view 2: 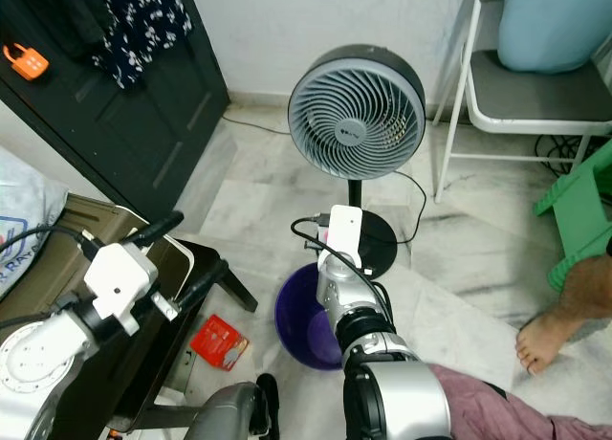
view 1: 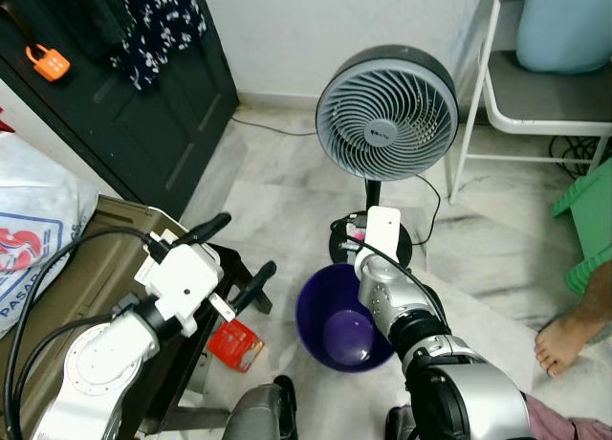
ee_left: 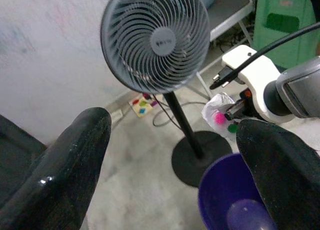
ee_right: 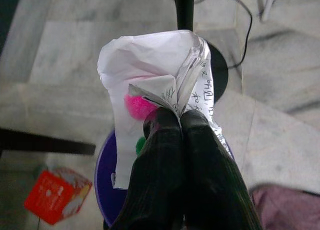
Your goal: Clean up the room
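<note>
My right gripper is shut on a crumpled white paper wrapper with handwriting and pink and green bits inside. It hangs just above the far rim of a purple bin, which stands on the floor in front of me. In the left wrist view the wrapper shows beside the right wrist. My left gripper is open and holds nothing, raised to the left of the bin. A red packet lies on the floor below it, left of the bin.
A grey pedestal fan stands right behind the bin, its cable trailing on the marble floor. A white folding chair and a green stool are at the right, with a person's bare foot. A dark door and a brown case stand left.
</note>
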